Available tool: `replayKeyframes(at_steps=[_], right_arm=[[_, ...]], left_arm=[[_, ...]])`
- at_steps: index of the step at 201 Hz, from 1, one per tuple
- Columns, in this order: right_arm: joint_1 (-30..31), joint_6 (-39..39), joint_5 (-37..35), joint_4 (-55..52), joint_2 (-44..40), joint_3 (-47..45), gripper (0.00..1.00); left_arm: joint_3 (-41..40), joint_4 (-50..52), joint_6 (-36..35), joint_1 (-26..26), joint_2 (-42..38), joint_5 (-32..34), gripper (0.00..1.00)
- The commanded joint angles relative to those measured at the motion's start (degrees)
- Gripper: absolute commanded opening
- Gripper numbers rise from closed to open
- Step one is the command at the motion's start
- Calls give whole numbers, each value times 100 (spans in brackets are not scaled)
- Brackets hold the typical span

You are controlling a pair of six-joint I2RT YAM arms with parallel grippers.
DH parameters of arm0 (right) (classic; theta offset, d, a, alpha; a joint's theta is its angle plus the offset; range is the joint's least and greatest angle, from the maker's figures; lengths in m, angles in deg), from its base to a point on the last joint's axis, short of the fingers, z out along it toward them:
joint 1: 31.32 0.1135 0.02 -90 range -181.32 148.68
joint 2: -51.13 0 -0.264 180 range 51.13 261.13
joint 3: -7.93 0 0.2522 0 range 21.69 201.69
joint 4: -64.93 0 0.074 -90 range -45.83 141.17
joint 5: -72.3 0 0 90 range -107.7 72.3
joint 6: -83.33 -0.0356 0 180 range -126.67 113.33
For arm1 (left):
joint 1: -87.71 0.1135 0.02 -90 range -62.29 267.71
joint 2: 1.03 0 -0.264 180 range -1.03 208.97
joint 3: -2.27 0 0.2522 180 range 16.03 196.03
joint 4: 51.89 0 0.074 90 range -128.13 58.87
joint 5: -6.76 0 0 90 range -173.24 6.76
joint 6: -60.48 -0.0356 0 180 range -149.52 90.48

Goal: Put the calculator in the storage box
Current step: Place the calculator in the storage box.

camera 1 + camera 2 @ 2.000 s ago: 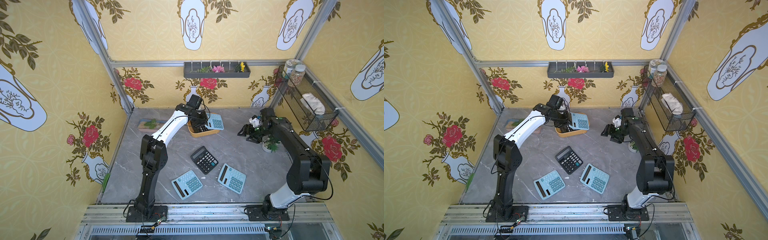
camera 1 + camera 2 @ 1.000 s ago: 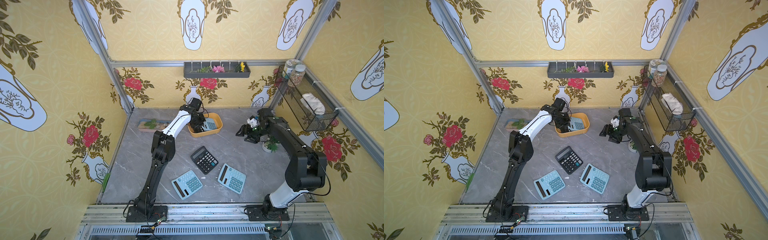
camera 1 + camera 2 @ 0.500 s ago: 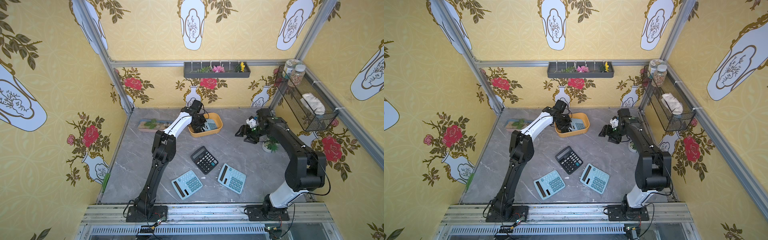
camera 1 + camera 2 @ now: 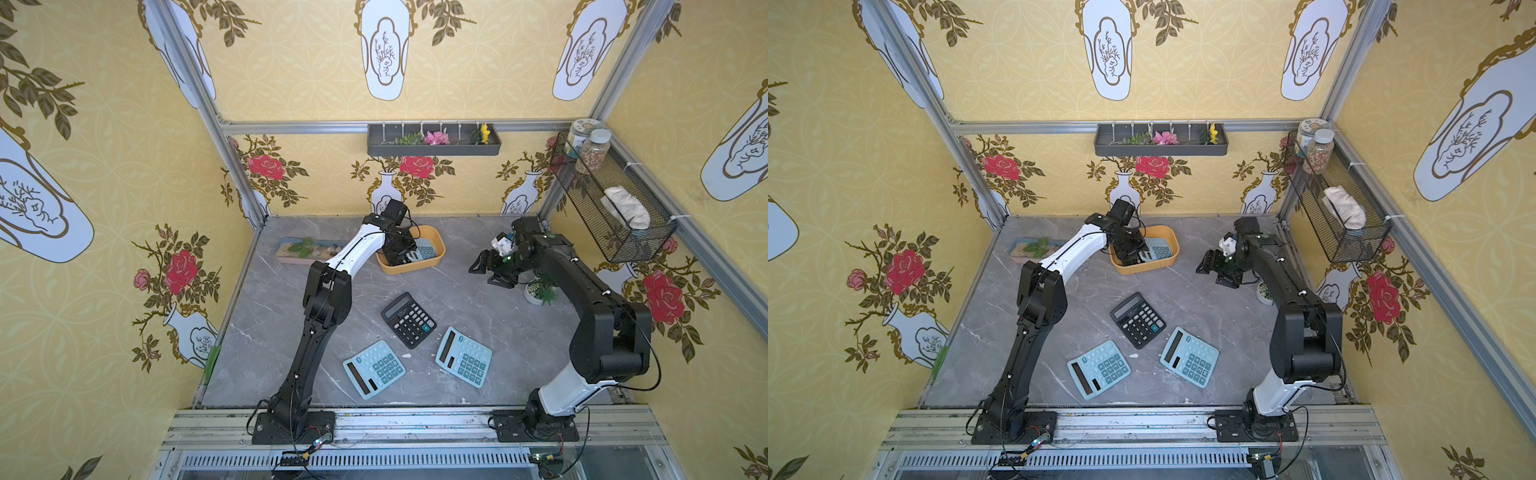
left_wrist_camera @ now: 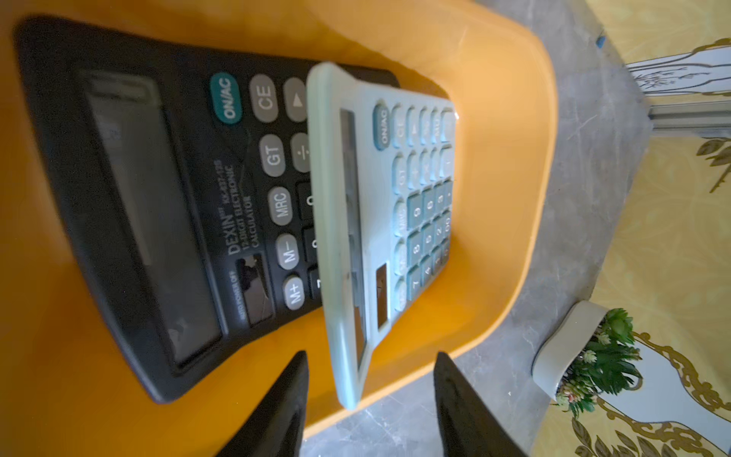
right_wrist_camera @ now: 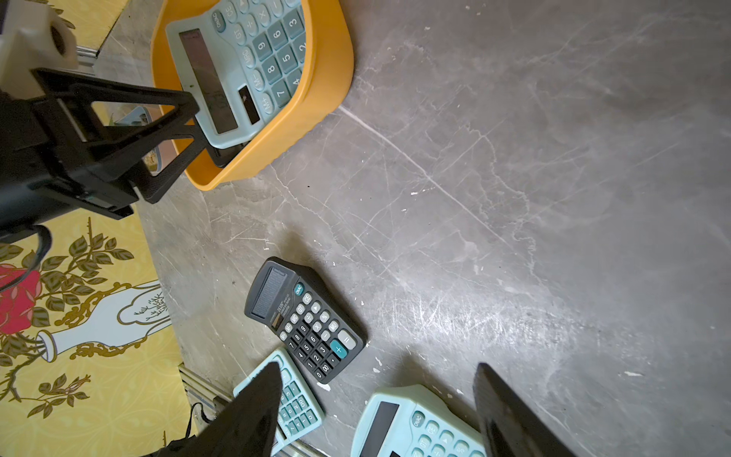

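Your left gripper (image 5: 371,356) has its jaws apart around the blue calculator (image 5: 395,190), not squeezing it. That calculator leans on a black calculator (image 5: 158,198) inside the storage box (image 4: 436,258), above the middle of a top view. Your right gripper (image 6: 375,368) is spread wide, holding nothing.

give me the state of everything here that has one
Orange-yellow plastic tub: holds two calculators.
Black calculator in tub: face up, underneath.
Pale blue calculator in tub: tilted, resting on it.
Left tool: open, astride its edge.
Right tool: open, empty.
Loose black calculator: face up.
Two loose blue calculators: face up.
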Motion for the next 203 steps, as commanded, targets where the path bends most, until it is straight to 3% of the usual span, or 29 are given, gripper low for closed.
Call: replayKeyframes(at_steps=[1,50,97,125,154,203], right_arm=[[25,178,-26,-105,3,105,79],[503,818,30,-97,-5,336,78],[1557,2052,198,360,-26,281,79],[2152,3197,418,288,147,477,84],[2365,3654,204,-142,624,1062,86],[2338,3167,-386,131,682,1247,83]], left_arm=[[-63,105,-270,6,-302,151,56],[-793,353,-597,6,-1913,550,56],[-3979,94,-164,6,-4038,390,22],[-5550,-214,348,-3,-4919,-12,9],[-6418,-637,988,-125,-5246,-283,6],[-7152,-1645,1575,-257,-4892,-443,0]])
